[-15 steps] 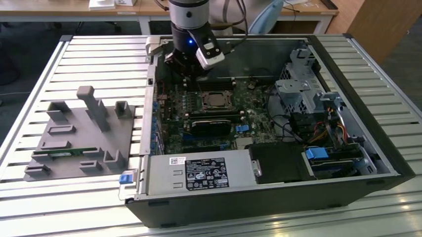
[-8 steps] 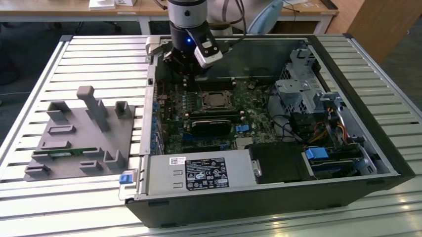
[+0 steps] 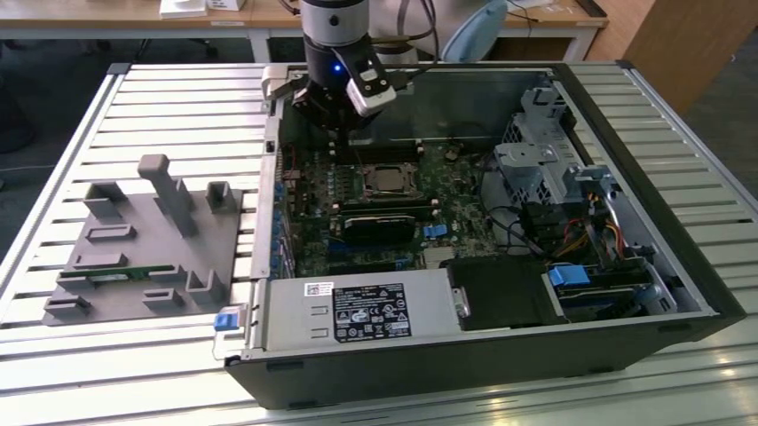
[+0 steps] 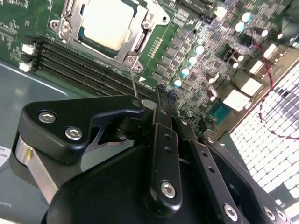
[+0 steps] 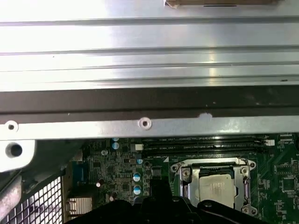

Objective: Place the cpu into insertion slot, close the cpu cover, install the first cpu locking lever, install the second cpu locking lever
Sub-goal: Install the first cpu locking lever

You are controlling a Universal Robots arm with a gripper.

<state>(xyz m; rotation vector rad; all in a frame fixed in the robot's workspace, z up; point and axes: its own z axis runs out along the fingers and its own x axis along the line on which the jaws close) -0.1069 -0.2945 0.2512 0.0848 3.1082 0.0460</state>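
The cpu (image 4: 105,21) lies flat in the insertion slot (image 3: 365,174) on the green motherboard, its silver top showing. The cpu cover (image 4: 142,39), a silver frame, is folded down around it; in the first wrist view the cpu (image 5: 217,189) and the cover (image 5: 186,179) look the same. A thin silver locking lever (image 4: 134,81) stands up from the socket's corner, ending beside my gripper's knuckle. My gripper (image 4: 166,95) hovers above the board next to the socket, its black fingers pressed together with nothing between them. In the exterior view the gripper (image 3: 341,133) hangs near the case's far wall, just behind the cpu (image 3: 382,184).
The open computer case (image 3: 663,266) lies on a slatted table. Long black memory slots (image 4: 79,65) run beside the socket. A grey power supply (image 3: 355,311) fills the near corner, with drive cages and cables (image 3: 556,177) on the exterior view's right. A grey fixture (image 3: 142,240) sits on the left.
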